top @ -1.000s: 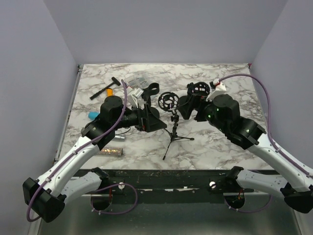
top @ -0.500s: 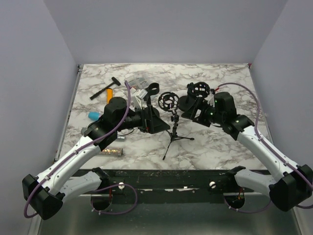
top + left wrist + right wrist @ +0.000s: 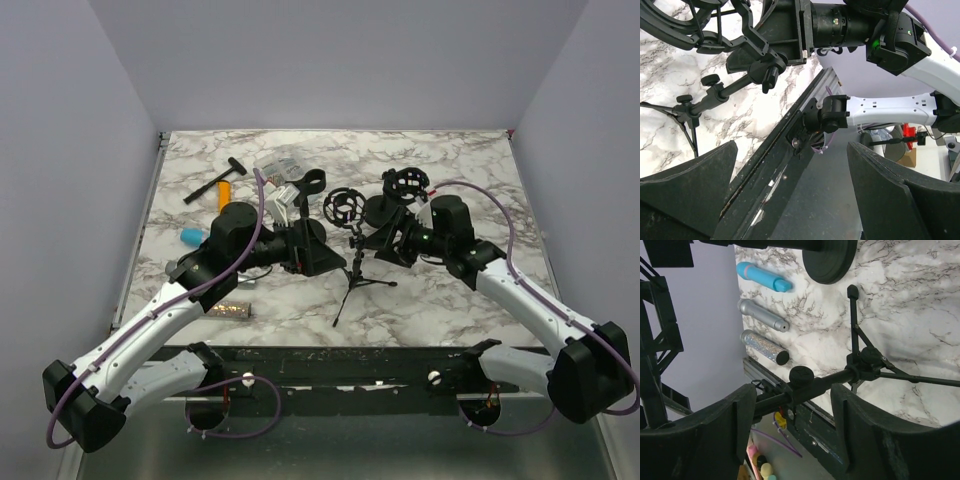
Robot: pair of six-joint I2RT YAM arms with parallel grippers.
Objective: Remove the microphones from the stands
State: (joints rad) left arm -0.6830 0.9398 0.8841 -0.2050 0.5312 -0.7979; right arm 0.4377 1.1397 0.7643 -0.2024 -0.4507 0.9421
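A black tripod stand (image 3: 355, 262) stands at the table's middle, with a ring shock mount (image 3: 345, 205) on top. No microphone shows inside the ring. My left gripper (image 3: 328, 256) is open and empty just left of the pole. In the left wrist view (image 3: 790, 150) the mount (image 3: 685, 27) and the pole (image 3: 715, 97) lie ahead of it. My right gripper (image 3: 373, 237) is open just right of the pole. In the right wrist view (image 3: 792, 390) the pole (image 3: 812, 382) lies across, beyond its fingertips.
A blue microphone (image 3: 762, 276), a silver one (image 3: 762, 315) and a glitter one (image 3: 762, 346) lie on the left of the table. A second shock mount (image 3: 408, 183), a clip holder (image 3: 310, 182), a hammer (image 3: 213, 181) and a clear bag (image 3: 278, 165) sit behind.
My right arm has swung down and left, bringing its gripper up to the stand's pole. My left gripper has stayed almost still.
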